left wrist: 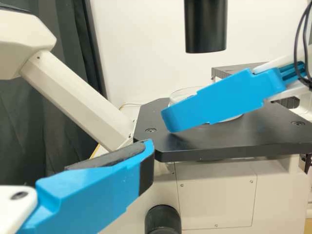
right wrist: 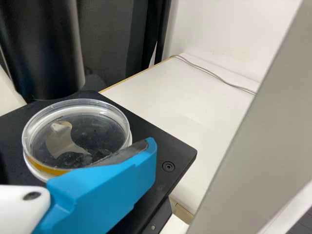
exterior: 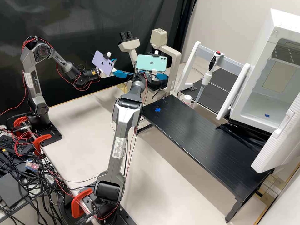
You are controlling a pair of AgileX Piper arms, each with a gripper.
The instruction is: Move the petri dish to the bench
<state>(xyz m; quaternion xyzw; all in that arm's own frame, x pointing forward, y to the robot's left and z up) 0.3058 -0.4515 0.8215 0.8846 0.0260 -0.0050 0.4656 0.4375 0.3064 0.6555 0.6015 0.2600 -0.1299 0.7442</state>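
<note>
Upper middle of the high view, both grippers are converging on the microscope. Left gripper is sitting released, its two blue fingers standing apart, holding nothing. Right gripper is also sitting released, no clench on anything. Petri dish is lying flat on the microscope's black stage, clear walls, yellow-orange band showing along part of the rim. In the right wrist view one blue finger is crossing in front of the dish's near edge; can't tell if it's touching. The left wrist view is showing the same overlap, with the black tube hanging above the stage. A purple phone is riding on the left arm, a mint green one on the right. Black bench is running from the centre to the lower right of the high view, blue cross mark near its upper-left end. Pipette is standing upper right of centre, white-capped bottle just beside its tip. White cabinet is standing open at the right edge, another blue mark on its floor.
</note>
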